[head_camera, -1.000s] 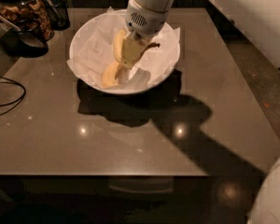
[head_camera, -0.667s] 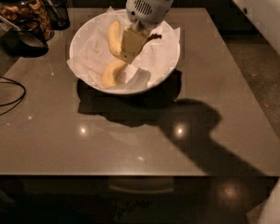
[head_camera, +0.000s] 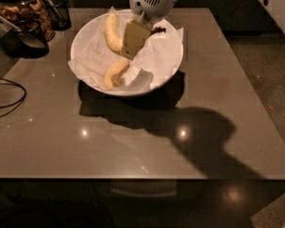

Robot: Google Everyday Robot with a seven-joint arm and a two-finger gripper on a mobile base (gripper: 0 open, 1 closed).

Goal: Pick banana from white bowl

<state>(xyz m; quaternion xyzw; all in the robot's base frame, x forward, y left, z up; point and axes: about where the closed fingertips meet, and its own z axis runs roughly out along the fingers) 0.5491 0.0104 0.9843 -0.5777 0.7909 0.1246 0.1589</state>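
The white bowl [head_camera: 88, 42], lined with crinkled white paper, stands at the back of the table. The banana [head_camera: 112, 31], long and pale yellow, lies tilted over the bowl's back left part. Its lower end sits against the fingers [head_camera: 134, 37] of my gripper [head_camera: 129, 45]. The gripper reaches down from the top edge over the bowl's middle and appears shut on that lower end. A stubbier, deeper yellow banana [head_camera: 114, 74] lies on the paper near the bowl's front.
A glass jar of snacks [head_camera: 23, 6], a dark cup with a spoon [head_camera: 26, 34] and a glass [head_camera: 57, 6] stand at the back left. A black cable [head_camera: 9, 96] lies at the left edge. The brown table [head_camera: 133, 151] spreads out in front of the bowl.
My gripper has risen and drawn back toward the top of the view. The long banana has moved up and left with it and shows more fully. The stubby banana has stayed put.
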